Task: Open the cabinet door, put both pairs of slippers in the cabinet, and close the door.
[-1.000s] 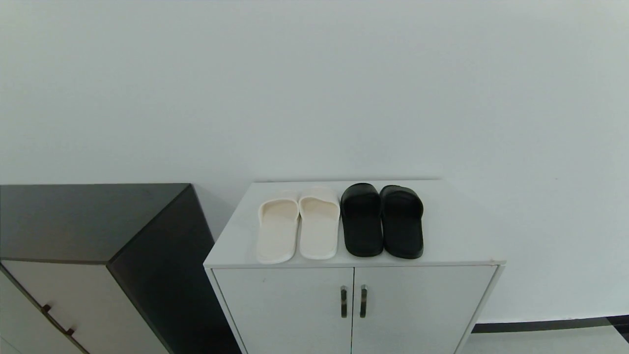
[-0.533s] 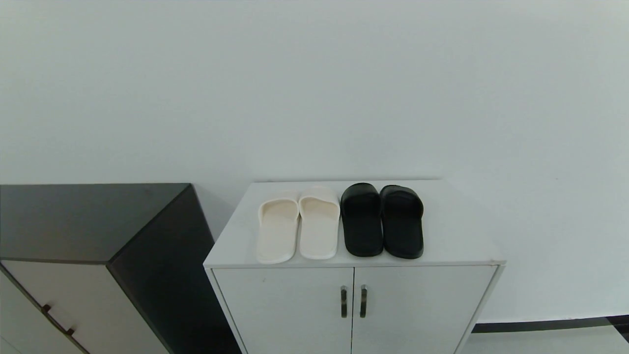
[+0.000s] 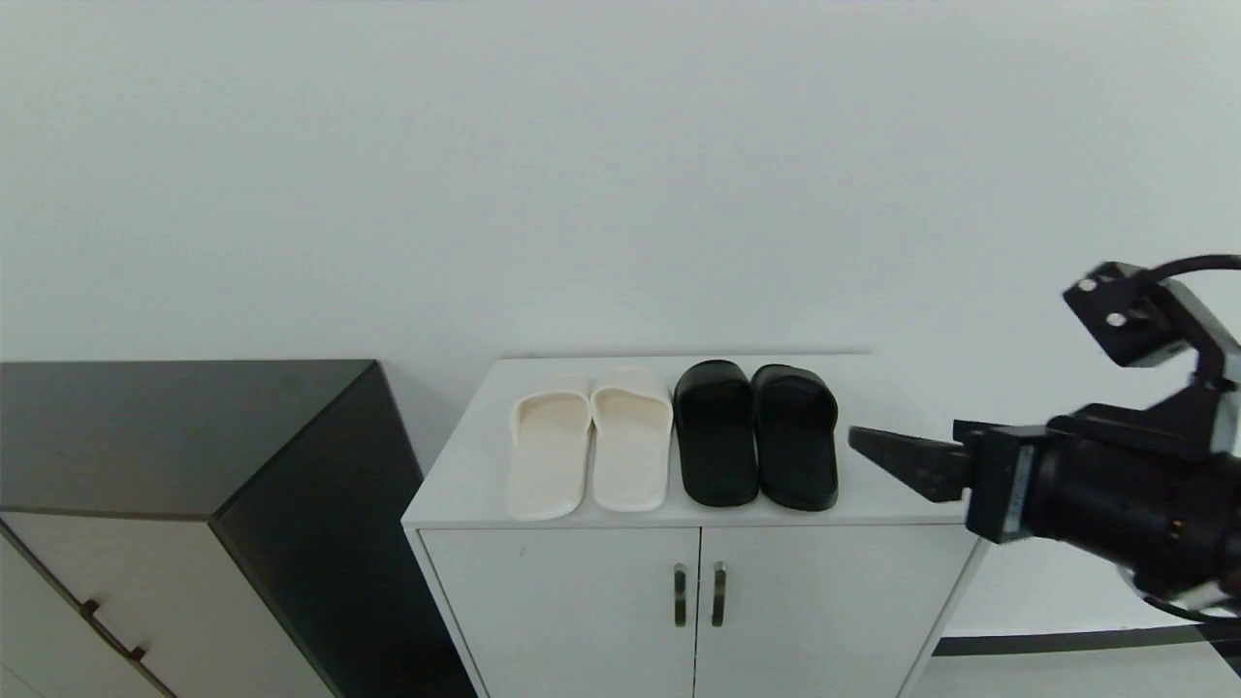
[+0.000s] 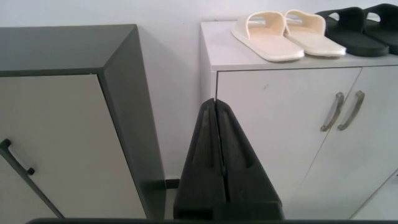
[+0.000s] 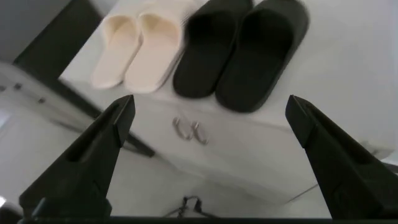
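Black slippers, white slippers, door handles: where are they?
black slippers point(image 3: 717, 460), head view, footbed of the one beside the white pair.
white slippers point(image 3: 631, 460), head view, footbed of the one beside the black pair.
door handles point(image 3: 679, 595), head view, middle of the left door's handle.

Black right hand point(image 5: 209, 101), wedge-shaped fingers point(image 5: 93, 155), 2 silver mount screws point(image 3: 1100, 301).
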